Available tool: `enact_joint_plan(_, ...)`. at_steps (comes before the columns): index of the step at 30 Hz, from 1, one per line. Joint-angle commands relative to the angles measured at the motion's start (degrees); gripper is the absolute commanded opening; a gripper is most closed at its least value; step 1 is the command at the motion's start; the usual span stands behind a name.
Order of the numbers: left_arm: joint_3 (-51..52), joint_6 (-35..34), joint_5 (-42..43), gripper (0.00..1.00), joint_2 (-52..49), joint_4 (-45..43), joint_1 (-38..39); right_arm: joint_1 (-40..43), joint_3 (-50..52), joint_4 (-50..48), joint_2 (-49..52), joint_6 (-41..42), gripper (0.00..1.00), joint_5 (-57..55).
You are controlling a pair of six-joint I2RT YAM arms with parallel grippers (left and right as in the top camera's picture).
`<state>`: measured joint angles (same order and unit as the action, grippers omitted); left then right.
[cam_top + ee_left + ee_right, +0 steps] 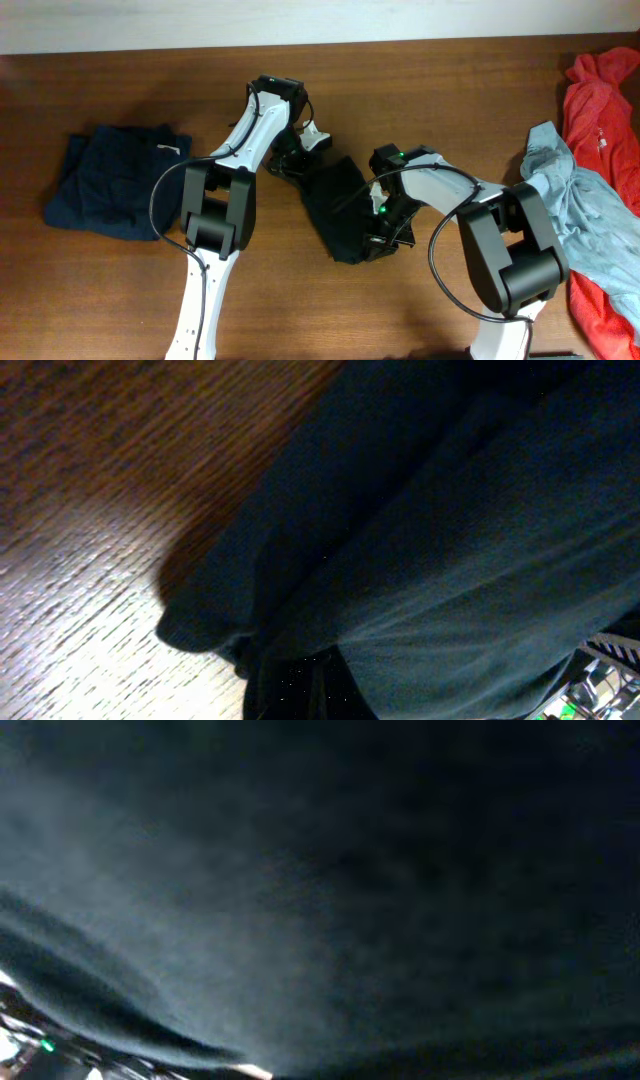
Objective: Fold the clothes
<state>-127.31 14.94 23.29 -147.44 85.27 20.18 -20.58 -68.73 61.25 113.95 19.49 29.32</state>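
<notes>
Black garment (335, 205) lay folded mid table (120, 300). Left arm stretched forward, left fingers (287, 163) at its upper-left edge; right arm folded inward, right fingers (383, 238) at its lower-right edge. Open or closed: both closed, cloth filled both wrist views.

Black garment (335, 205): folded, lies centre. Navy garment (115, 180): folded flat, far left. Red garment (600, 100) and pale blue garment (580, 215): heaped, overlapping, right edge.
</notes>
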Motion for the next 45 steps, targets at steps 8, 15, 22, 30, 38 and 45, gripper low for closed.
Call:
enact_joint_plan(8, 0.81, -0.81, -8.11, 0.01, -3.19, -0.61, -1.22, 8.02, -1.09, -3.50, -10.88, -15.85, 0.04, 6.16)
enact_joint_plan(15, 0.81, -0.81, -8.09, 0.00, -3.19, -0.61, -1.22, 12.31, -0.81, -10.99, -10.32, -14.80, 0.04, 5.68)
enact_joint_plan(22, 0.81, -1.46, -8.11, 0.00, -3.19, -0.61, -1.22, 10.95, -0.48, -11.41, -4.17, -14.75, 0.04, 1.97)
enact_joint_plan(30, 0.81, -1.44, -8.13, 0.01, -3.19, -0.66, -1.22, 11.06, 0.87, -8.00, 1.64, -11.04, 0.04, -11.32)
enact_joint_plan(38, 0.81, -1.44, -9.53, 0.00, -3.19, -0.59, -1.25, 14.53, 0.76, -7.19, 1.07, -4.20, 0.04, -22.71)
enact_joint_plan(45, -1.03, -2.99, -9.60, 0.00, -3.19, 0.44, -1.25, 16.50, -2.89, -1.20, -2.95, -8.63, 0.04, -16.00)
